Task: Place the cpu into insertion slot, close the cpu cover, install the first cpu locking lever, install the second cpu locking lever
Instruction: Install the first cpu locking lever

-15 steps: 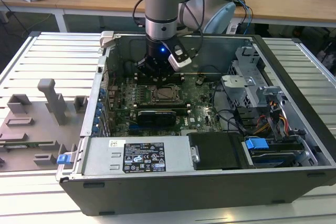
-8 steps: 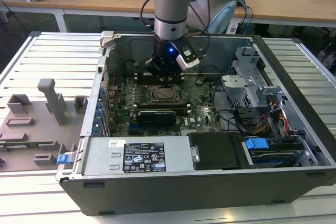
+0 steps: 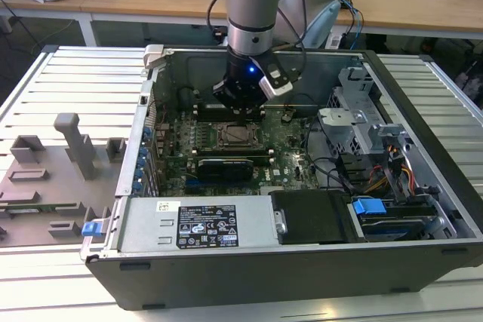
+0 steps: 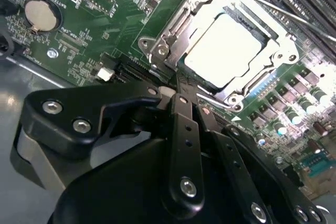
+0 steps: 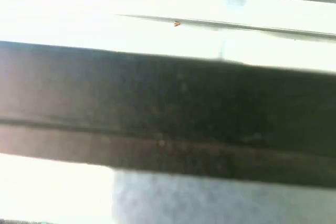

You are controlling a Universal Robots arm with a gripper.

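Tool [image 4: 181,94] beside cpu cover [image 4: 176,34], cpu [image 4: 223,50] inside

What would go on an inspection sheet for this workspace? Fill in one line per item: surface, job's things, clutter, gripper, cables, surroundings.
Surface: slatted metal table carrying an open computer case.
Job's things: cpu lies in the insertion slot on the green motherboard; cpu cover is down around it; a thin locking lever runs past the socket, latch state cannot be told.
Clutter: grey fixture block on the table at the exterior view's left.
Gripper: gripper is low over the board at the socket's edge, fingers close together, holding nothing visible.
Cables: bundled wires by the drive bays; arm cable behind the case.
Surroundings: wooden desks behind.
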